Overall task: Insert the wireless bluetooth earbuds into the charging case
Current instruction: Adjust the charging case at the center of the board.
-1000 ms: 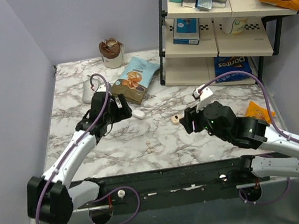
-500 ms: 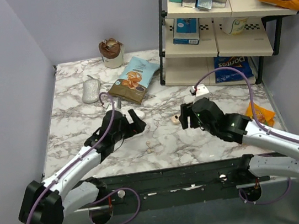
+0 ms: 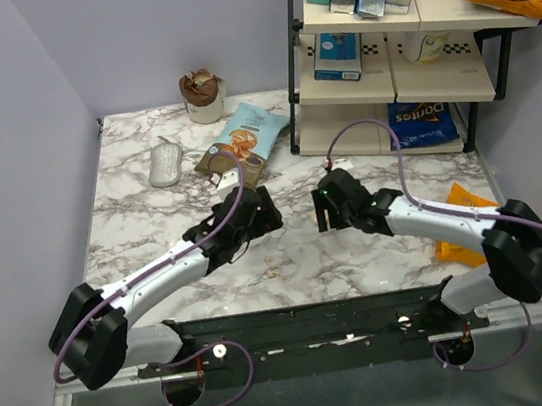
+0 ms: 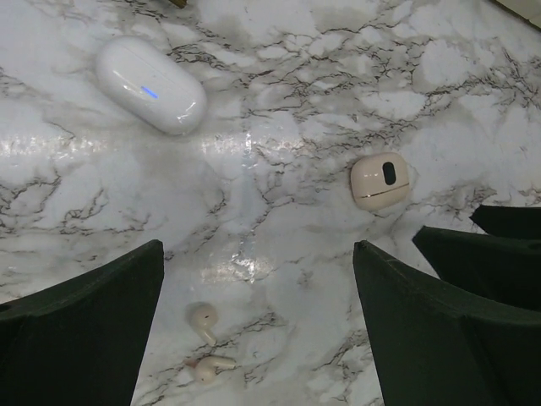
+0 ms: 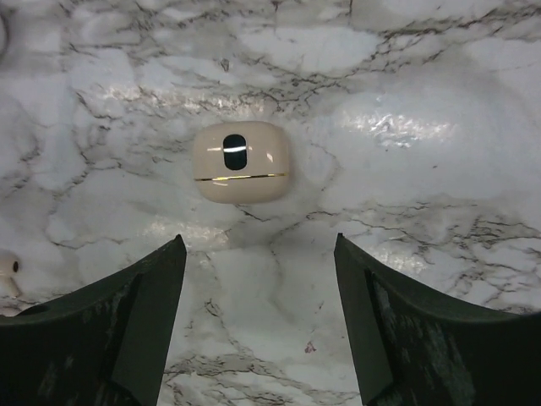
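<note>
Both arms swung inward, left gripper [image 4: 258, 288] spread wide and empty over the earbuds [image 4: 203, 320], right gripper [image 5: 258, 262] spread wide, empty, beige case [image 5: 241, 161] just beyond its tips

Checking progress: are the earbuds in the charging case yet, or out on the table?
Out: both earbuds lie bare on the table, apart from the white case, whose lid is shut.

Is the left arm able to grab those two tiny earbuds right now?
Probably yes. The earbuds lie uncovered on the table, right between the fingers of the open left gripper, so it likely just needs to lower.
</note>
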